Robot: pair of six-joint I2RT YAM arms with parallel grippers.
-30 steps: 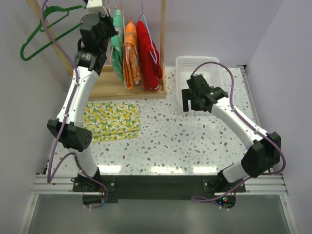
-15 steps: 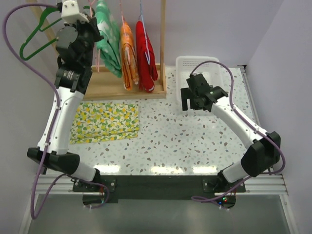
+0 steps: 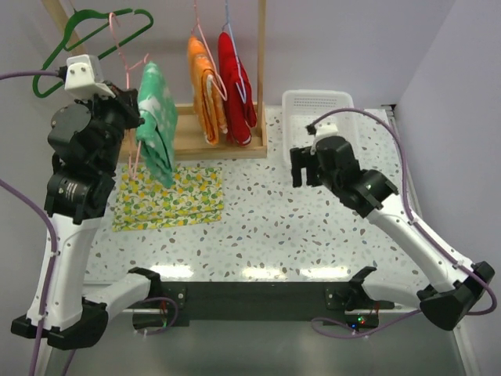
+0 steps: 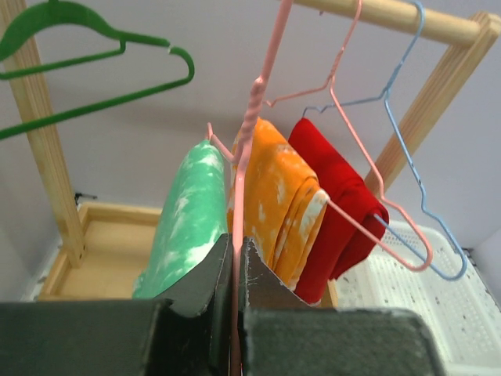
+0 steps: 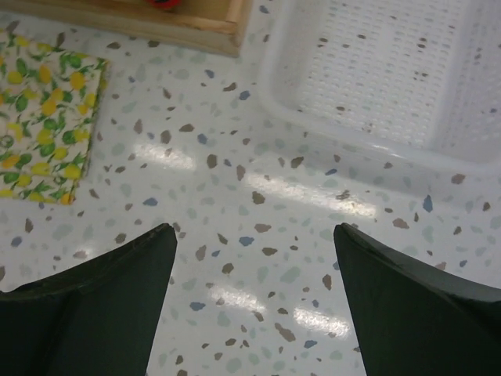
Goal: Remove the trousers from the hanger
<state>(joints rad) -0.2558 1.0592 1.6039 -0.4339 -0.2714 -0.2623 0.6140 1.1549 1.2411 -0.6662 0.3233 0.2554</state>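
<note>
My left gripper is shut on the wire of a pink hanger, held clear of the wooden rail. The green trousers with white pattern hang folded over this hanger, above the table's left side. In the left wrist view the jaws pinch the pink wire, with the green trousers just beyond. The orange trousers and the red trousers hang on the rack. My right gripper is open and empty over the table.
A yellow lemon-print cloth lies flat on the table under the green trousers. A white basket stands at the back right. An empty green hanger hangs at the rack's left. The rack's wooden base lies behind the cloth.
My left arm has swung left and nearer with the pink hanger, taking the green trousers off the rail and out over the lemon cloth. The right arm has risen and tilted.
</note>
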